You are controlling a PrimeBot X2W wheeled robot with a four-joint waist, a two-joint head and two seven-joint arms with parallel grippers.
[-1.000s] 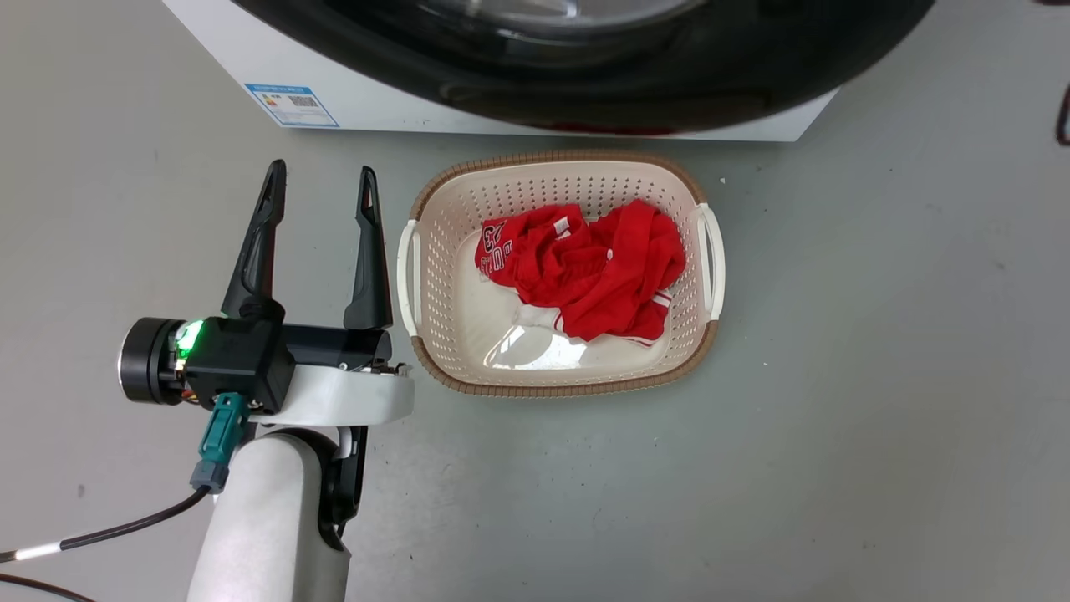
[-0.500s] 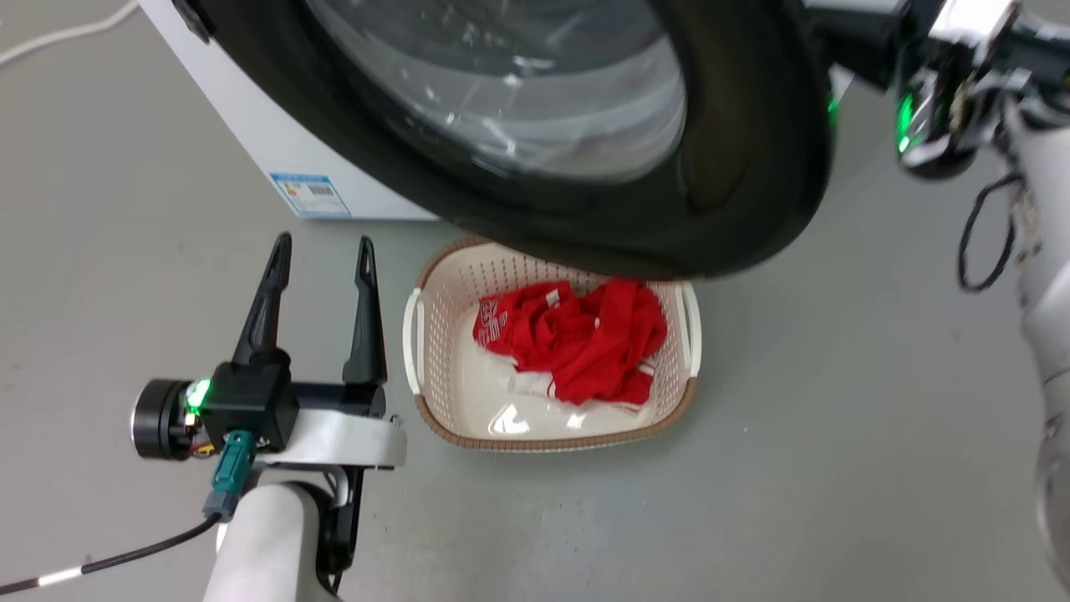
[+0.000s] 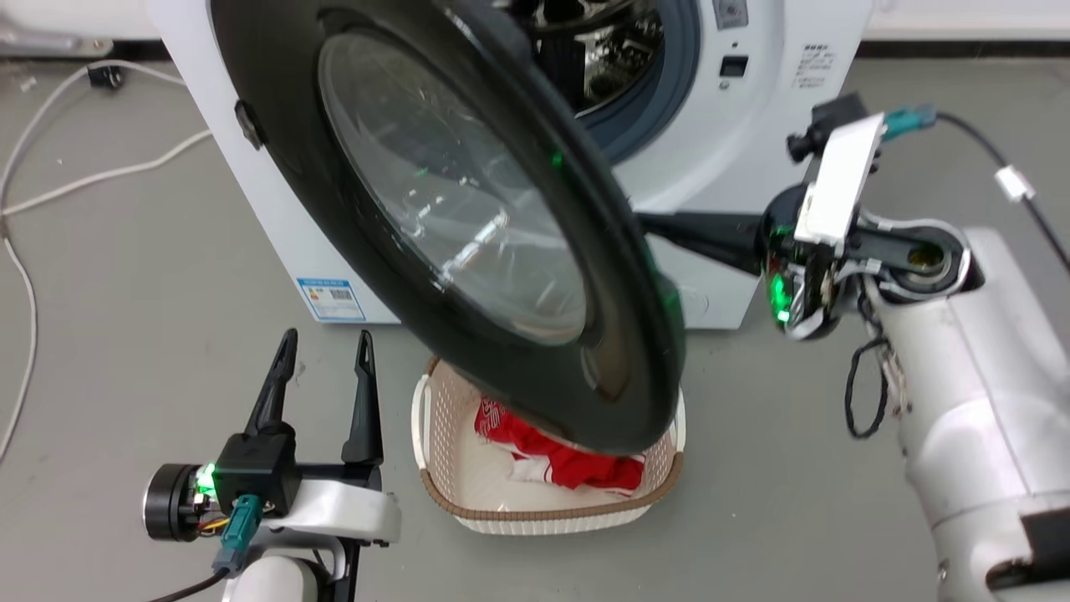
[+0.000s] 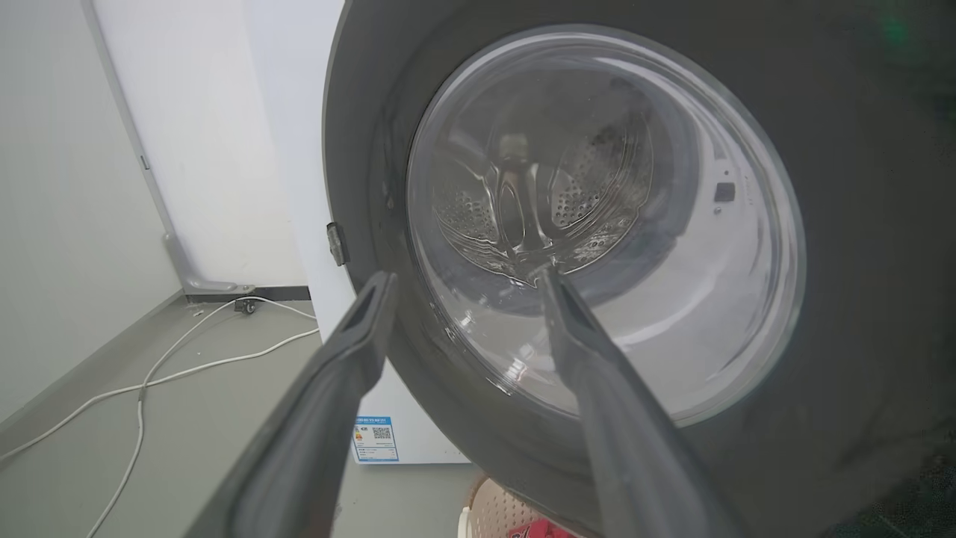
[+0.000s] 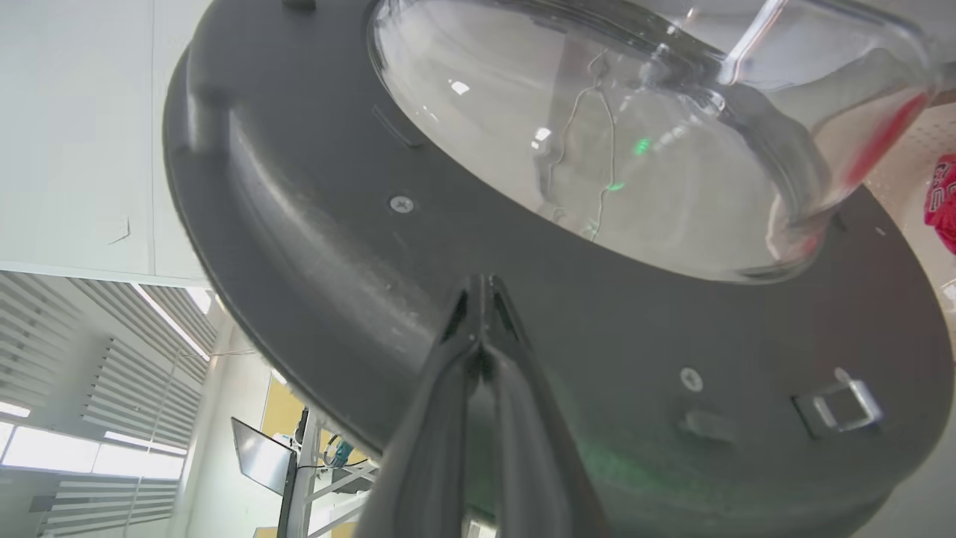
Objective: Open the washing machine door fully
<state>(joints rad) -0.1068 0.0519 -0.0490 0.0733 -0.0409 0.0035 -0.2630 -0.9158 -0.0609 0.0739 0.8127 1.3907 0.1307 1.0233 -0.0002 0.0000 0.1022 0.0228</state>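
My head view has just lifted, so the washing machine [image 3: 752,125] shows its front. The washing machine door [image 3: 468,226] stands roughly half open above the laundry basket [image 3: 552,510]. My right hand [image 5: 482,299], fingers pressed together, seems to push its inner face. My left hand [image 3: 324,339] is spread and idle. More swing is needed.

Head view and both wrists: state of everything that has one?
washing machine door, partly open, angled over the basket
washing machine, drum mouth uncovered
left gripper, open, empty
right gripper, shut, tips at the door's inner side
basket, holding red clothing
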